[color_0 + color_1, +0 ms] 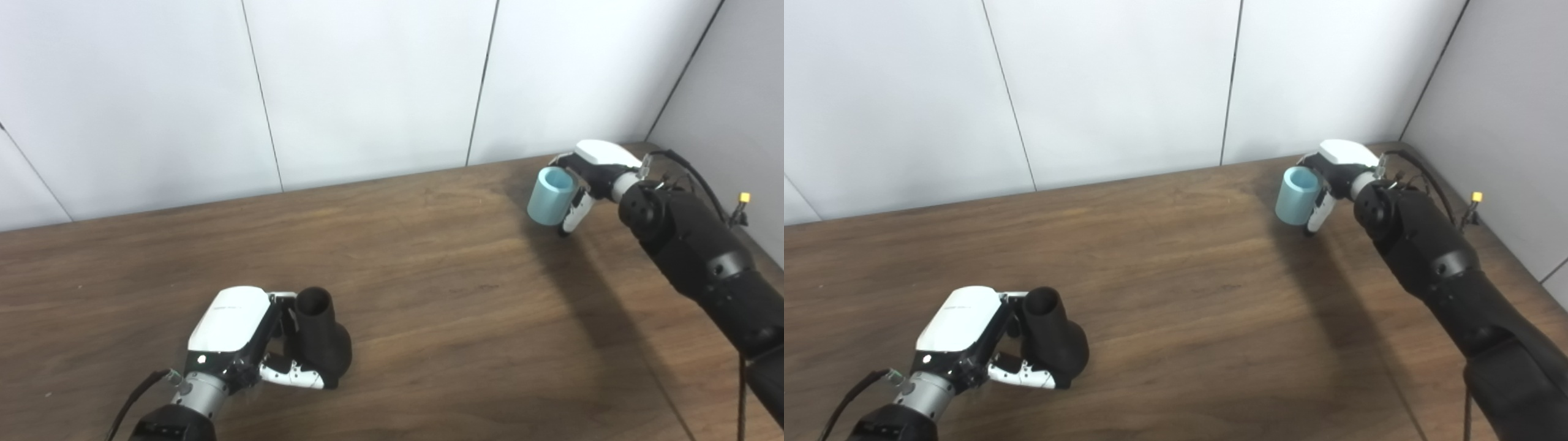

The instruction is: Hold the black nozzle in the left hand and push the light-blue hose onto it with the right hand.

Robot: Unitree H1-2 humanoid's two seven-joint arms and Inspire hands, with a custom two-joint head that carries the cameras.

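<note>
Black plastic marks the one nozzle in the left eye view, clamped in the left hand, whose arm comes in low at the bottom left corner. That hand lies close over the brown wooden worktop, its white back turned up, its fingers wrapped round the nozzle's wide base. The nozzle stands just beside the palm on its right, its open narrow mouth tilted up and away. Far off toward the back right, the right hand is raised above the worktop on a long black arm that enters from the right edge. Its fingers are open around the one light-blue hose, a short tube that sits on the hand's left side with its open end facing up and toward the wall. The two hands are well apart, and hose and nozzle do not touch.

From the right eye view, the same count holds: one nozzle, one hose, two hands. The left hand grips the nozzle from its left, fingers curled under the flared base near the worktop. The hose stands on the worktop near the back corner, the right hand open around it, with a dark shadow falling on the wood below it. Thin cables run along the right wrist.
</note>
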